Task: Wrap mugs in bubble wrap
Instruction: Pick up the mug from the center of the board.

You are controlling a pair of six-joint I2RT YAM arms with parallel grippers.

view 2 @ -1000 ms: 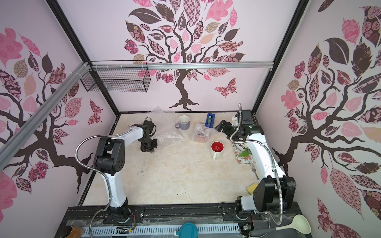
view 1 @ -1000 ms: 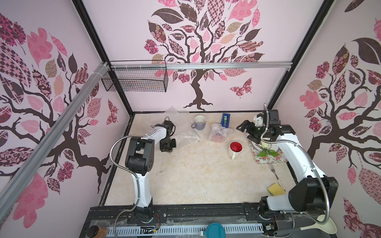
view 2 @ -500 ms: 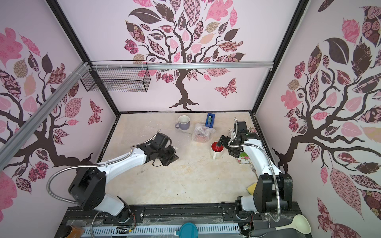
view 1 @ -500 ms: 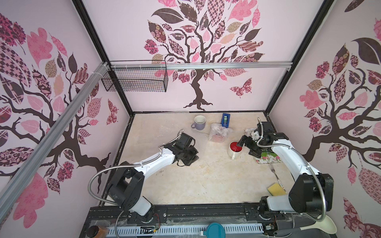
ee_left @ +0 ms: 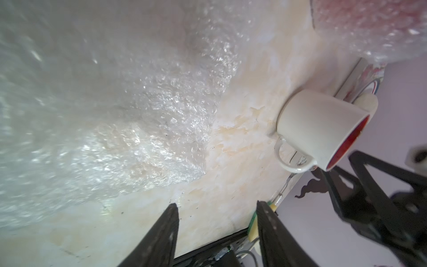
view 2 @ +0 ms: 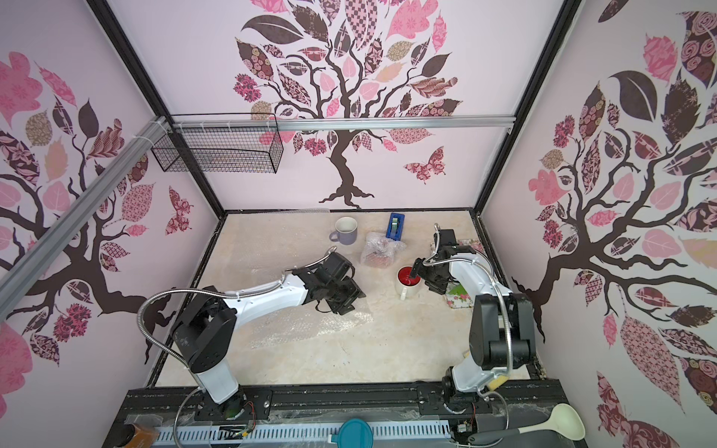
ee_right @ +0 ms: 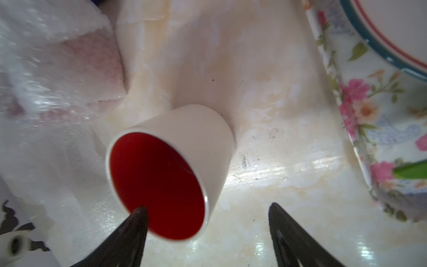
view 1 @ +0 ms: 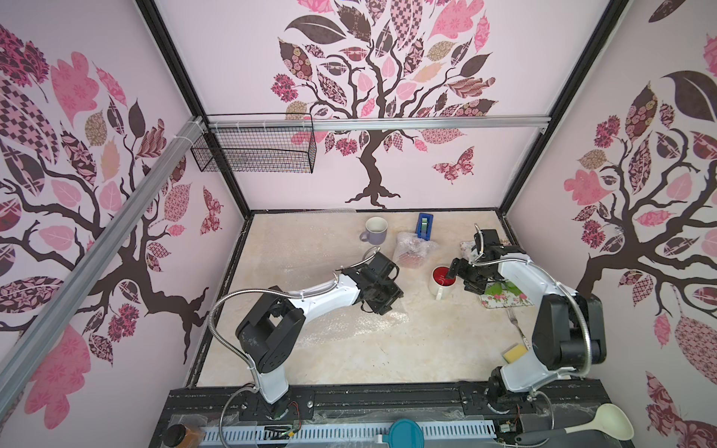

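Marble tabletop (view 1: 349, 360) carrying flat bubble wrap (view 1: 349, 322), lying ready as landing pad. At its edge, left gripper (ee_left: 217, 203) hovering released, empty. At sheet's 3 o'clock, white mug (view 1: 440, 281) standing; right gripper (ee_right: 208, 206) spread, straddling rim, likely preparing lift.

We can read no text, label, brand, number or sign in any view. The white mug (ee_left: 318, 129) turns a plain, unprinted wall toward us. The tape dispenser (view 1: 425, 227) is too small in both top views for us to tell whether it bears any print.
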